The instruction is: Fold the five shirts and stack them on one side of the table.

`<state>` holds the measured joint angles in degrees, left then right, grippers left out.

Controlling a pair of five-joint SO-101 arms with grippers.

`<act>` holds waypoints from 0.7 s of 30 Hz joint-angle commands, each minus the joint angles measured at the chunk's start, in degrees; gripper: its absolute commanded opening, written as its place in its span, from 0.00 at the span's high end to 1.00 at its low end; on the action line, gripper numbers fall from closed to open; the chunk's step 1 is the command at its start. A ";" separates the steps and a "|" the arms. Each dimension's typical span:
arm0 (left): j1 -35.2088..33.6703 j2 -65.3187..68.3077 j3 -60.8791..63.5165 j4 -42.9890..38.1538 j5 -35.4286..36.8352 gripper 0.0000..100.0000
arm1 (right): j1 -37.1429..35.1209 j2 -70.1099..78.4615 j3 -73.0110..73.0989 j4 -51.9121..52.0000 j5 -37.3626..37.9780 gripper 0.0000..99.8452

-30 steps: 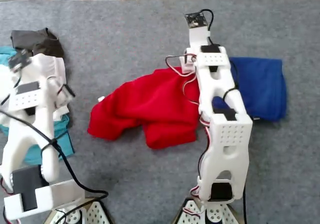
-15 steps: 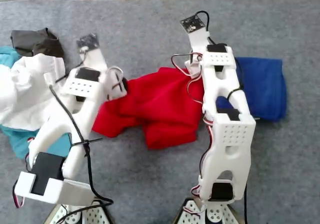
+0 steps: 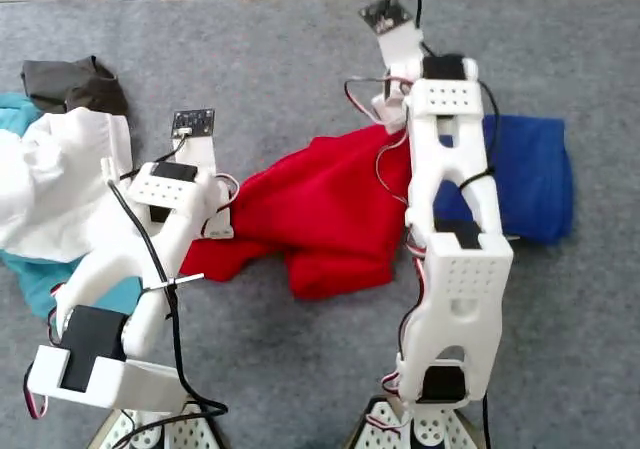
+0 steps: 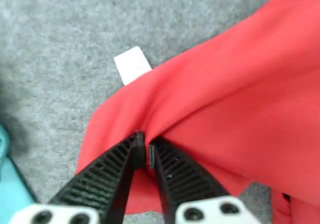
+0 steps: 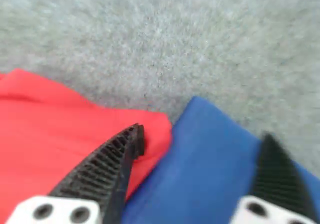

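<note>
Across the grey table [image 3: 300, 59], the red shirt [image 3: 320, 219] sprawls unfolded at centre frame, the blue shirt [image 3: 535, 179] lies as a neat rectangle to its right, and the white shirt [image 3: 60, 179], teal shirt [image 3: 30, 274] and dark shirt [image 3: 75, 84] sit heaped at far left. The left gripper [image 4: 145, 141] has swung off that heap and now pinches a fold at the red shirt's left edge, near its white tag [image 4: 132, 64]. The right gripper [image 5: 202, 136] has slid toward the top, jaws wide apart over the red-blue border. A fold looks ready to start.
</note>
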<state>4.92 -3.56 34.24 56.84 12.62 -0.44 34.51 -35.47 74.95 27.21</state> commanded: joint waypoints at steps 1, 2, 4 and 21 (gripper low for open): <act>-1.45 -0.88 -0.57 0.44 -0.88 0.97 | -0.70 -8.57 -7.34 8.18 0.09 0.58; -2.07 -1.93 -0.13 0.44 -0.97 0.97 | -0.62 -9.98 -8.40 10.46 0.35 0.58; -3.38 -5.45 1.01 0.44 -1.41 0.97 | -0.88 -12.53 -9.54 15.74 3.25 0.58; -12.79 -44.66 15.43 3.08 -9.32 0.97 | -17.76 -34.42 39.08 15.12 3.69 0.58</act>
<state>-6.86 -46.55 50.07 59.74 -0.31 -15.56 4.00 -6.37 96.04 31.60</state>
